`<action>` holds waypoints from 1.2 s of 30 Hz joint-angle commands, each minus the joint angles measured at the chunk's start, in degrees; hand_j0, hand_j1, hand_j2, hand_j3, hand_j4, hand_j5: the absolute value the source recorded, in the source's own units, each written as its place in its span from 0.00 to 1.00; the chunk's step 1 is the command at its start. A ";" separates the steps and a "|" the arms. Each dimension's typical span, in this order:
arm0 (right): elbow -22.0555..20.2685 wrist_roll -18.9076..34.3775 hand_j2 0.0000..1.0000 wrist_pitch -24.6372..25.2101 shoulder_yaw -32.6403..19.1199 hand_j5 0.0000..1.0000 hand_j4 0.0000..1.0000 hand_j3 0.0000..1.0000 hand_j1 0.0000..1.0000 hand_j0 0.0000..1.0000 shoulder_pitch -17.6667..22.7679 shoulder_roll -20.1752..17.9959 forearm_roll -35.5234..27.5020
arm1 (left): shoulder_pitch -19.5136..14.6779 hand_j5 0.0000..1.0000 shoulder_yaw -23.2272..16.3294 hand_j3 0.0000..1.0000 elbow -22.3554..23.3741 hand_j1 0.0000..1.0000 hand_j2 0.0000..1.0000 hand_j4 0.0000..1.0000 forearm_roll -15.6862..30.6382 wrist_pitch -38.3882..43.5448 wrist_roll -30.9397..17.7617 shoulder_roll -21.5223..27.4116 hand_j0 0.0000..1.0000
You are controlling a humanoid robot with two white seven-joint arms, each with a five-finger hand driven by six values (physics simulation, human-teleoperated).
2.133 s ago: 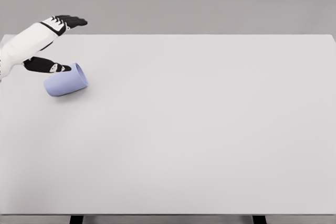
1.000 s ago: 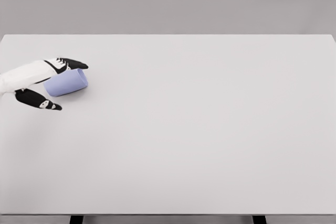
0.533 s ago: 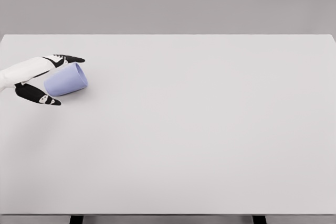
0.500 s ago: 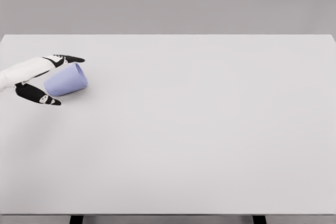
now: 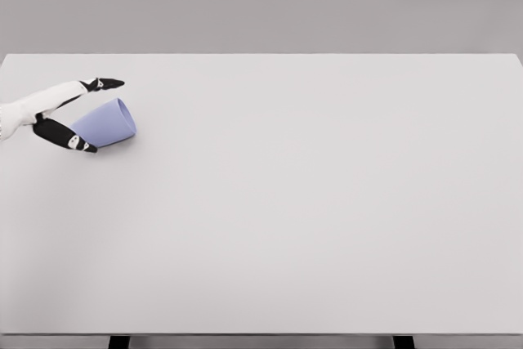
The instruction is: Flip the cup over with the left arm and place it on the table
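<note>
Entering from the far left edge of the head view, the white left arm (image 5: 29, 106) reaches across the back-left part of the tabletop (image 5: 310, 202) and ends in the left hand (image 5: 75, 116), which is black with small white marks. Just right of the forearm lies the cup (image 5: 105, 123), pale lavender-blue, on its side, well toward the tabletop's left end and nearer the far edge than the near one. Its wider end faces right and slightly toward the back, showing as an oval disc of the same colour; from this view I cannot tell whether that disc is the open mouth or the closed base, and nothing can be seen inside it. The narrower end points left, into the hand.

The hand brackets the cup from two sides. The upper fingers (image 5: 102, 83) stretch out flat above and behind the cup, their tip ending short of its right end. A lower digit (image 5: 65, 136), thumb-like, runs along the near side and overlaps the cup's lower left edge. The hand is spread wide, not curled shut; whether either digit actually presses on the cup is not clear, though the lower one looks to be touching it.

To the right, the tabletop is plain light grey up to its right edge, with a grey wall (image 5: 327, 6) behind.
</note>
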 commanded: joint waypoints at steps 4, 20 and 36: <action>-0.01 0.01 1.00 -0.01 0.00 1.00 1.00 1.00 1.00 1.00 0.00 0.00 0.03 | -0.79 1.00 -0.13 1.00 0.34 1.00 1.00 1.00 -0.21 4.13 -0.02 -3.06 1.00; -0.01 0.01 1.00 -0.01 0.00 1.00 1.00 1.00 1.00 1.00 0.00 0.00 0.03 | -3.69 1.00 -3.55 1.00 2.80 1.00 1.00 1.00 -3.28 10.28 -0.28 -4.20 1.00; -0.01 0.01 1.00 -0.01 0.00 1.00 1.00 1.00 1.00 1.00 0.00 0.00 -0.05 | -5.89 1.00 -4.26 1.00 5.35 1.00 1.00 1.00 -6.01 12.83 -0.28 -5.87 1.00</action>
